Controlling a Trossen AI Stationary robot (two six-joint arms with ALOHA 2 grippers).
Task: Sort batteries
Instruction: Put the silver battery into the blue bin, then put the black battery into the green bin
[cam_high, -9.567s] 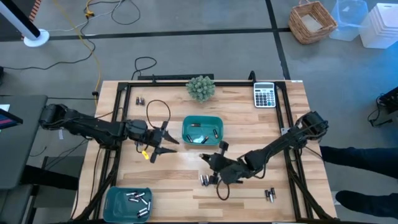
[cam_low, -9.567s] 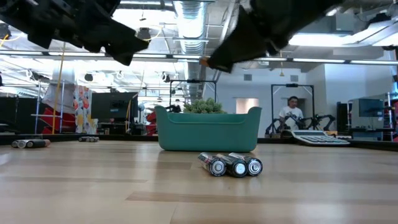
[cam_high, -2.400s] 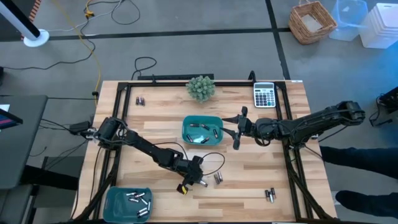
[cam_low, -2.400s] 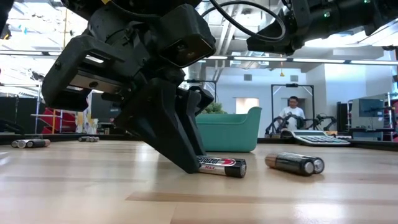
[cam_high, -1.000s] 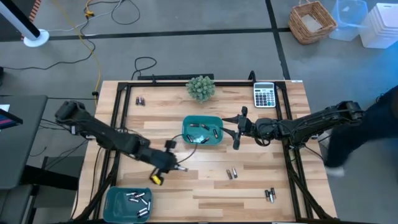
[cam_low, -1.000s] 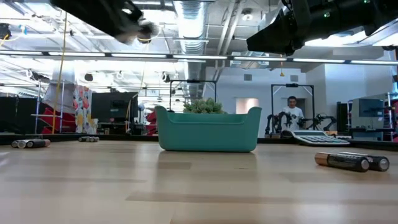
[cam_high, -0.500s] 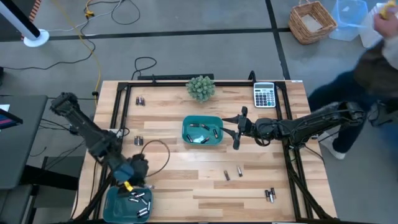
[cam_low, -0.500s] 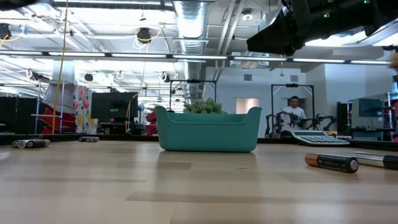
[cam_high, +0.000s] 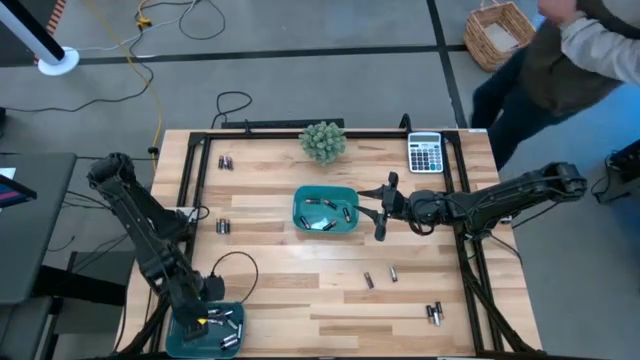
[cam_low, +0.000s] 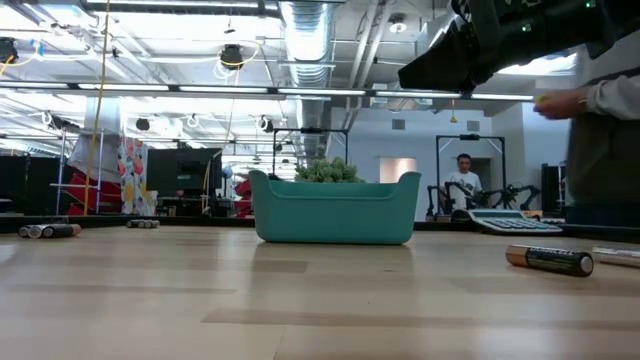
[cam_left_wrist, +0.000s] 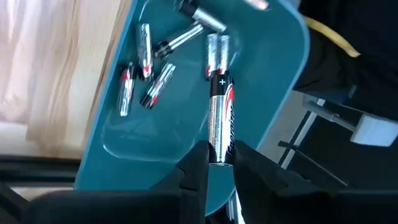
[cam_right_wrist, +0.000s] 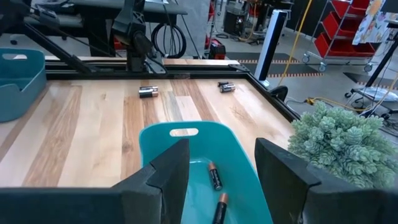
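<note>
Left gripper (cam_left_wrist: 219, 163), over the corner teal tray (cam_high: 182, 318), pinches one battery (cam_left_wrist: 221, 118) between its fingers, above the loose cells (cam_left_wrist: 144, 68) lying inside. Further right, the middle tray (cam_high: 300, 205) holds more batteries (cam_high: 318, 203). Right gripper (cam_high: 381, 207) hangs just beside it, jaws apart and empty.

Robotics lab or workshop. Pale wooden table (cam_high: 300, 260) edged with black metal frame, two dark robot arms mounted at sides. Grey concrete floor (cam_high: 300, 90) with loose cables. Beyond table: exposed silver ceiling ducts (cam_low: 310, 25), strip lights, red rolling racks (cam_right_wrist: 348, 25), more black test rigs (cam_low: 460, 170), seated person (cam_low: 465, 180) far back, another person (cam_low: 600, 130) standing close by.
</note>
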